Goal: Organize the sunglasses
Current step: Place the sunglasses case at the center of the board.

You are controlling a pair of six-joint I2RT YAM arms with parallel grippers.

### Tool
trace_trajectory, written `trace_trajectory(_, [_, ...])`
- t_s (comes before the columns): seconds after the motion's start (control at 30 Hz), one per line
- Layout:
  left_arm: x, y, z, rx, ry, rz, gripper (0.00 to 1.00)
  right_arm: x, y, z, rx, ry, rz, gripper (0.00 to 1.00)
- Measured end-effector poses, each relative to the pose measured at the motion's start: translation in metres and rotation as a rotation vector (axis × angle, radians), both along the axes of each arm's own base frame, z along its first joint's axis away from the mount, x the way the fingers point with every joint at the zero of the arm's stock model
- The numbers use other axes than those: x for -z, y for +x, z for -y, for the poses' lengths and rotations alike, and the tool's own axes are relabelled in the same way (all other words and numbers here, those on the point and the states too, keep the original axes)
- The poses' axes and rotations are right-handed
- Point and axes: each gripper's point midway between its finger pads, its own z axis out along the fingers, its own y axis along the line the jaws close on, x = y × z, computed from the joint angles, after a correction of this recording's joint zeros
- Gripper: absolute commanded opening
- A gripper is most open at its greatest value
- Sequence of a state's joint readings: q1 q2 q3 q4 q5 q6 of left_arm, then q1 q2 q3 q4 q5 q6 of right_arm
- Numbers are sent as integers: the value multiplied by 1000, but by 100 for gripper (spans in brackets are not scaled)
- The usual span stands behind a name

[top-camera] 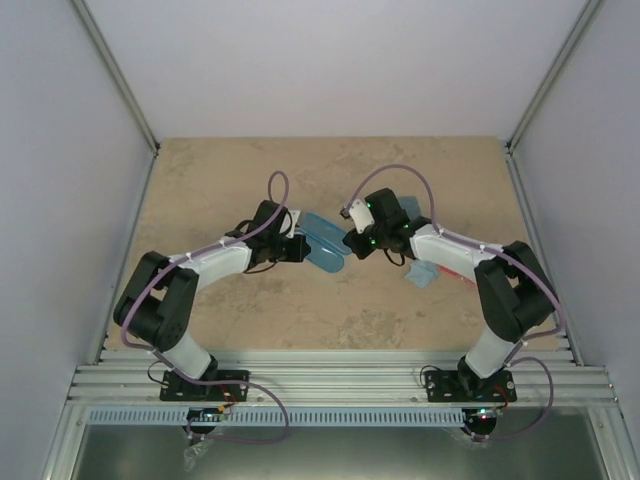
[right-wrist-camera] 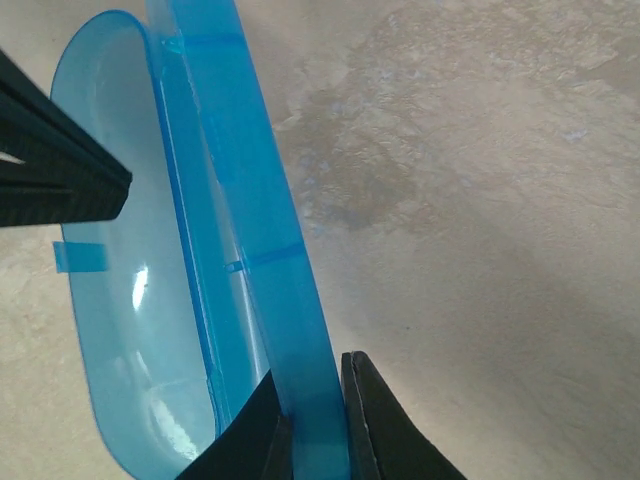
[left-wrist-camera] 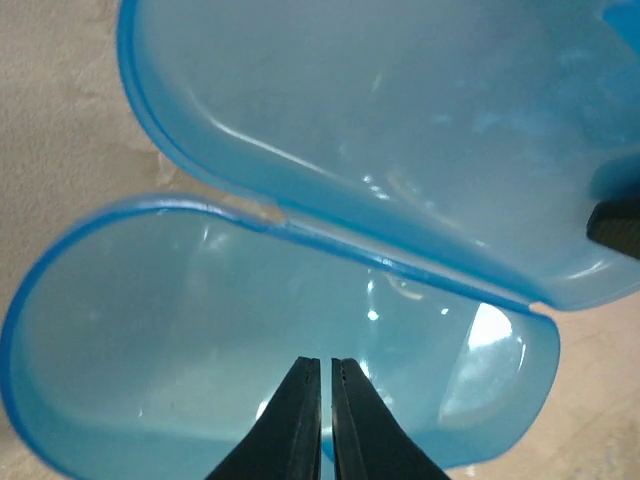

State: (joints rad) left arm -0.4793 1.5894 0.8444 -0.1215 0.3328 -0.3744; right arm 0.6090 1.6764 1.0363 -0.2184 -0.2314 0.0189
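Neither of your grippers has any sunglasses right now; both are busy at the open blue case (top-camera: 325,245) in the middle of the table (top-camera: 250,180). Your right gripper (right-wrist-camera: 312,368) is pinched onto the edge of one shell of the case, with the blue wall sandwiched between its fingers. Your left gripper (left-wrist-camera: 326,362) has its jaws drawn almost together over the other shell, and you cannot tell from the wrist view whether anything thin sits between them. Both shells look empty. The red-orange sunglasses (top-camera: 456,272) show only as a streak on the table, just beside a light blue cloth (top-camera: 421,275). They are partly hidden under your right forearm, nearer the bases than either gripper, apart from the right jaws and well apart from the left. The dark wire-framed pair is not visible in any view. Expect the red pair to be light and fairly stiff, with smooth plastic that can slip or twist out of a narrow pinch and lenses that probably scratch easily. You would likely do best to take it across the bridge or the top bar of the frame, not on a lens or out along a temple, where it could swing.
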Motion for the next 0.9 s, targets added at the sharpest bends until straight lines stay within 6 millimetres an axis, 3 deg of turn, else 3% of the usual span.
trace_trajectory(0.5, [43,9,-9,-39,94,-44,6,30,22,-13,18,2,-118,10])
trace_trajectory(0.57, [45,13,-8,-43,94,-42,6,31,22,-13,35,6,-134,16])
trace_trajectory(0.73, [46,16,-6,-46,95,-46,9,24,28,-17,83,40,-151,46])
trace_trajectory(0.9, [53,9,-11,-49,118,-90,16,12,30,-16,151,83,-174,59])
